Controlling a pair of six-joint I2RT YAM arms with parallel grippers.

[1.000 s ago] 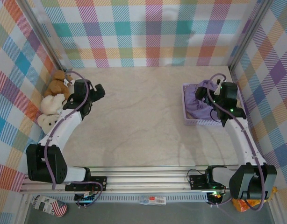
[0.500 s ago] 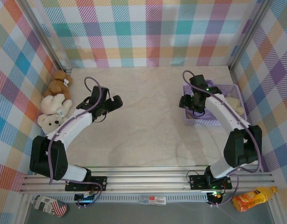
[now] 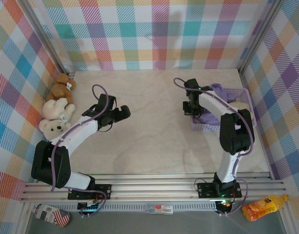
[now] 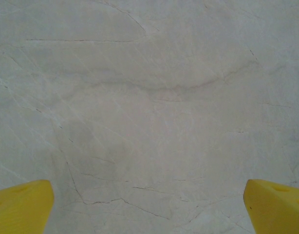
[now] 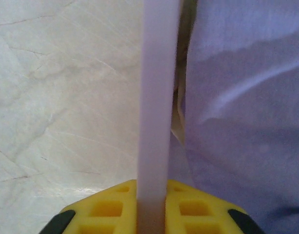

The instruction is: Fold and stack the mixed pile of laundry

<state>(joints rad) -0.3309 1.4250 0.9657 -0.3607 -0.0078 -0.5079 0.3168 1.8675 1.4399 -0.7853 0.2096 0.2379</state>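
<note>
left hand [image 3: 123,113] spread wide, right hand [image 3: 189,109] clamped

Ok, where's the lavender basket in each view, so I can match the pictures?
Top external: lavender mesh basket at the right edge of the marbled tabletop, right gripper at its left wall.
Right wrist: its wall is the pale vertical strip at centre, clamped by the gripper; purple shirt right of it.
Left wrist: bare marbled tabletop under the open left gripper.
Shared landmark: that tabletop.

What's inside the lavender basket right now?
The purple shirt fills most of the basket, with the cream garment showing toward its right end. A strip of tan-brown cloth shows beneath the shirt, along the left wall.
</note>
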